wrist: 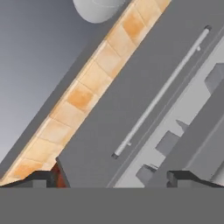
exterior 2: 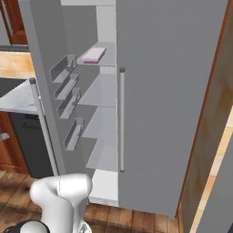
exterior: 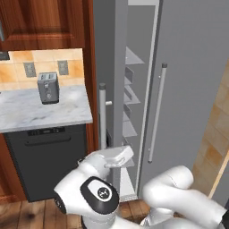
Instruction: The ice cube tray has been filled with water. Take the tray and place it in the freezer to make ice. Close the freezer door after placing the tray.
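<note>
The ice cube tray (exterior 2: 93, 55) lies flat on an upper shelf (exterior 2: 107, 53) inside the freezer (exterior 2: 102, 100), and the freezer door (exterior 2: 45, 86) stands open with its shelf bins (exterior 2: 68, 91) turned toward the inside. In the hand view the hand (wrist: 113, 177) has its two fingertips (wrist: 39, 178) wide apart and holds nothing, facing the closed right-hand door (wrist: 131, 83) and its long handle (wrist: 162, 92). On the counter (exterior: 40, 112) at the left stands a grey toaster (exterior: 48, 87), above the black dishwasher (exterior: 47, 156).
</note>
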